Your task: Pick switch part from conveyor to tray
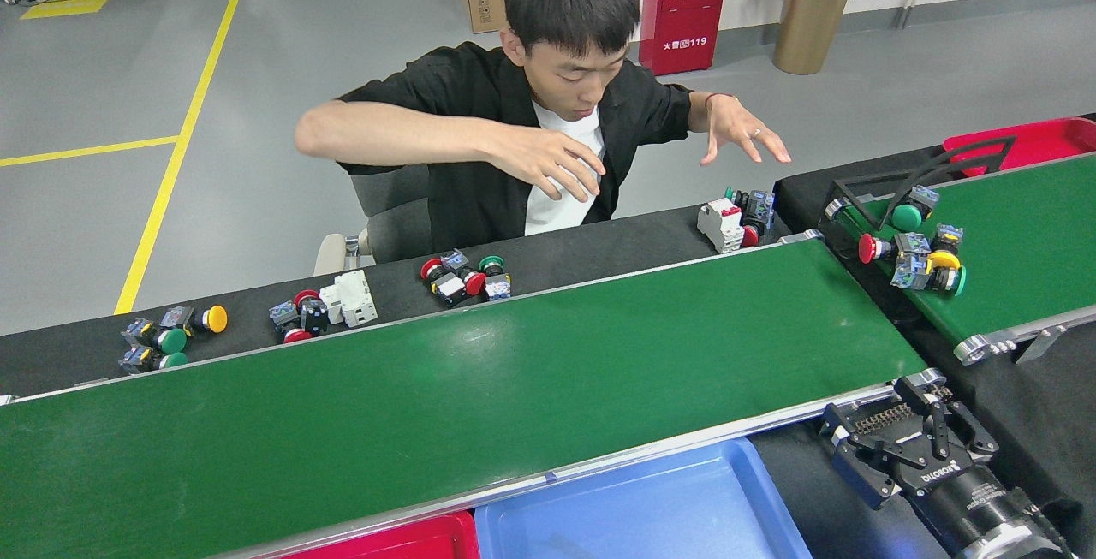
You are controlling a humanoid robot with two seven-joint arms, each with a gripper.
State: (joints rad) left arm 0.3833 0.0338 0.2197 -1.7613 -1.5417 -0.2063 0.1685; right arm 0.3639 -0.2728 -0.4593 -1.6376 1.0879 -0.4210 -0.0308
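**Bare belt, parts waiting off to the sides**

My right gripper (890, 448) sits in the lower right of the frame, a black metal claw with jointed links; its two fingers stand spread apart and hold nothing; my left gripper is out of view. The conveyor (462, 396) runs as a long, flat, matt green band from the lower left to the right, edged with thin silver rails, its chain showing at the roller end just beside my claw; no part lies on it. The switch parts (920, 255), small blocky bodies with round red, green and yellow caps, are bunched on the second green belt (1027, 234) at the right edge, near a curved black guide bar (925, 169). More clusters of capped buttons (462, 276) and a white ribbed breaker (349, 299) rest on the black strip behind the conveyor. The blue tray (685, 499), smooth plastic with rounded walls, lies at the bottom centre; a red tray (411, 540) touches its left side. A person (548, 139) in a black shirt sits behind, both hands raised.
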